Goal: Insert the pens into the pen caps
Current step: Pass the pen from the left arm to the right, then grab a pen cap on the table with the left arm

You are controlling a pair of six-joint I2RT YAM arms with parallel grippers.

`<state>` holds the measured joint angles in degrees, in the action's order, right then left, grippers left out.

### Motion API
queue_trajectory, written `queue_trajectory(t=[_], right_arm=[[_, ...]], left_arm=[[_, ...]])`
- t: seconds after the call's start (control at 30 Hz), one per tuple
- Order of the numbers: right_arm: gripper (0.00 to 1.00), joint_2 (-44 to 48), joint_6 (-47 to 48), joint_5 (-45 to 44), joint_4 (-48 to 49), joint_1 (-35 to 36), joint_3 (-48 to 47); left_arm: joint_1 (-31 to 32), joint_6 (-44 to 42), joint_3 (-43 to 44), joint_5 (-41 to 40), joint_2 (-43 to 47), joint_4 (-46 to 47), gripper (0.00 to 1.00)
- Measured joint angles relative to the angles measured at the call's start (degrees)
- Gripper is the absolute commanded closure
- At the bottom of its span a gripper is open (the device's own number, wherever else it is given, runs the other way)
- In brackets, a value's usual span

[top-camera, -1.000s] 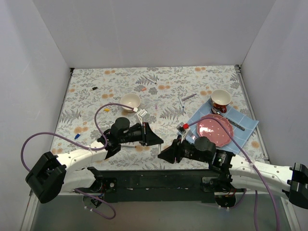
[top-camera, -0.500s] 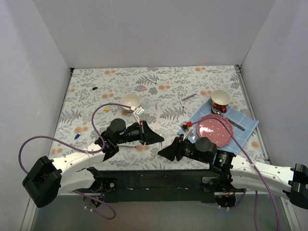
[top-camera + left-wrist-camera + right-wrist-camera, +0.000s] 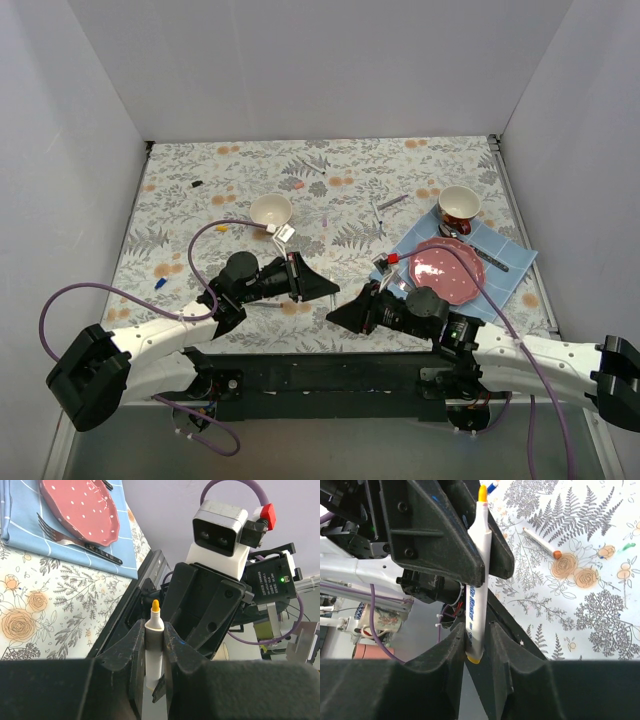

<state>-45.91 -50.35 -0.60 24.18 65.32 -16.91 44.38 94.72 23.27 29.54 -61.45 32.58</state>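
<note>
Centre frame, left gripper (image 3: 154,632) clamps a white yellow-tipped plastic marker pen (image 3: 155,616); right gripper (image 3: 476,632) straddles its barrel, grip unclear, and should close squarely.

Plain white walls (image 3: 320,60) close the space at 9, 12 and 3 o'clock. A table cloth (image 3: 250,165) printed with grey leaves and orange flowers fills the middle. A black bar (image 3: 320,375) runs along 6 o'clock. The light is soft and even.

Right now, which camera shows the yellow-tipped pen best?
Right wrist: the yellow-tipped pen shows almost whole, nib to tail, printing included. The left wrist view shows its nib and much of its barrel; in the top view it cannot be made out.
</note>
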Motion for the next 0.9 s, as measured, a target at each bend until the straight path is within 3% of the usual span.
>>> queue_trajectory(t=[0.03,0.07,0.13,0.17,0.2,0.3,0.43,0.6,0.77,0.9], right_arm=[[0.86,-0.35,-0.13,0.09,0.7,0.0,0.02],[0.93,-0.61,-0.33,0.44,1.46,0.0,0.13],[0.99,-0.74,-0.72,0.87,2.69,0.0,0.57],[0.99,-0.74,-0.81,1.09,3.08,-0.09,0.74],[0.99,-0.74,-0.92,1.2,3.3,-0.11,0.85],[0.99,-0.09,-0.98,1.03,2.71,-0.11,0.98],[0.99,4.17,-0.96,-1.81,-1.31,-0.09,1.14],[0.99,11.34,-0.44,-6.88,-8.52,-0.11,1.18],[0.99,15.82,1.25,-10.58,-14.97,-0.11,1.16],[0.99,18.23,3.06,-12.52,-18.08,-0.09,1.16]], left_arm=[[0.0,0.24,0.0,-0.22,0.0,0.07,1.0],[0.0,0.39,0.0,-0.39,0.0,0.31,1.0],[0.0,0.55,-0.02,-0.42,0.0,0.92,1.0],[0.0,0.66,-0.04,-0.48,0.0,1.05,0.94],[0.0,0.72,-0.04,-0.5,0.0,1.07,0.73],[0.0,0.39,0.17,-1.44,0.26,-0.28,0.4],[0.2,-1.77,3.89,-8.09,3.52,-11.98,0.2],[-0.15,-1.73,14.23,-29.31,9.09,-32.74,0.21],[-3.67,4.44,23.65,-51.6,10.19,-50.18,0.21],[-12.52,6.49,29.11,-58.4,6.25,-59.08,0.24]])
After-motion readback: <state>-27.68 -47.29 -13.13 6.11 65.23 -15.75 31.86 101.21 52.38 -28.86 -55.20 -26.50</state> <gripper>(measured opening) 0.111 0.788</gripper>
